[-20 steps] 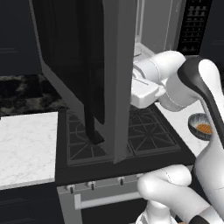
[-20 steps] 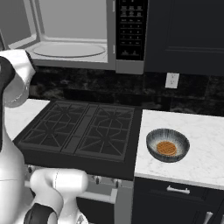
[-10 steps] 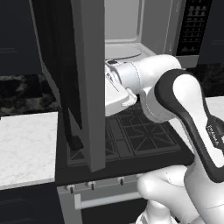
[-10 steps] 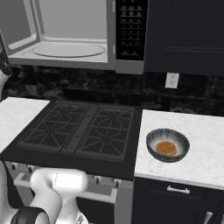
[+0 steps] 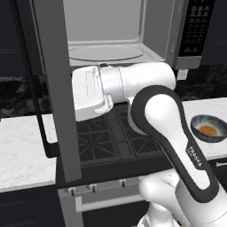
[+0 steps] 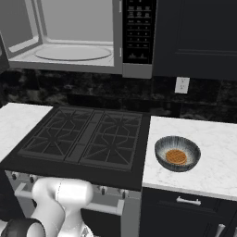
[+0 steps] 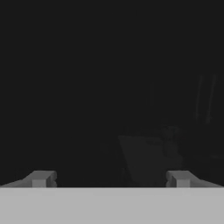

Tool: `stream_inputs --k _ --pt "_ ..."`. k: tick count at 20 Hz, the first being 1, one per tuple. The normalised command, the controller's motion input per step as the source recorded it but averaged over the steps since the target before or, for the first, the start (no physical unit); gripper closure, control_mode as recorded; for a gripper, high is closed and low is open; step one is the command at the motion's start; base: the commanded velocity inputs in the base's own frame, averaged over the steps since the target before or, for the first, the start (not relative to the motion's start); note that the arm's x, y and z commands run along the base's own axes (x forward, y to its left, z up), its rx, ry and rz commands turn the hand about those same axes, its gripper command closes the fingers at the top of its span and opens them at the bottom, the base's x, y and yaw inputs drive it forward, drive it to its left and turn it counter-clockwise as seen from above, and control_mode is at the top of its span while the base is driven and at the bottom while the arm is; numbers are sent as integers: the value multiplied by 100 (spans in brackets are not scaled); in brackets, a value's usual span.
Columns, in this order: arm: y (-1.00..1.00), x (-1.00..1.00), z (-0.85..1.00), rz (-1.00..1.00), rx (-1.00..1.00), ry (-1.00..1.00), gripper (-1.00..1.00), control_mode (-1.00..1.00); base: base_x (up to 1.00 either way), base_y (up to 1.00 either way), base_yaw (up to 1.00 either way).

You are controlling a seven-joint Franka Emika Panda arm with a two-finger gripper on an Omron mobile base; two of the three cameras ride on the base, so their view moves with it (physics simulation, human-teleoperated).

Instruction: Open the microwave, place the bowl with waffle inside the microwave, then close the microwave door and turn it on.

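The microwave point(image 5: 111, 26) hangs above the stove with its pale cavity and round turntable point(image 6: 74, 52) exposed. The microwave door point(image 5: 55, 88) stands swung far out to the left, nearly edge-on, and its dark bar handle point(image 5: 41, 111) is on the outer side. My white hand reaches left from the arm and rests by the door's inner face, its fingers hidden behind the door. In the hand view my gripper point(image 7: 110, 179) is open, with nothing between its fingertips point(image 7: 41, 178) and the dark door window close ahead. The bowl point(image 6: 177, 153) with the waffle point(image 6: 176, 156) sits on the right counter.
A black stove point(image 6: 88, 139) lies under the microwave between white marble counters point(image 6: 203, 157). The black button panel point(image 6: 139, 32) is right of the cavity. A wall socket point(image 6: 182, 84) sits on the dark backsplash, with dark cabinets above right.
The door has swung wider to the left, uncovering the cavity in the left base view. My hand followed it leftward and left the right base view. The bowl has not moved.
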Motion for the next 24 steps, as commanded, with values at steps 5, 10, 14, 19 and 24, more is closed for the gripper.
stream_inputs --k 5,10,14,19,24 --pt "-15 4 7 -22 0 0 -100 -100 0 0 0" --pt "-95 0 24 -28 0 0 -100 -100 0 0 0" --pt "-100 -2 19 -29 0 2 -100 -100 0 0 0" --pt "-100 0 12 -24 0 3 -100 -100 0 0 0" --pt "-100 0 0 -17 -1 1 -100 -100 0 0 0"
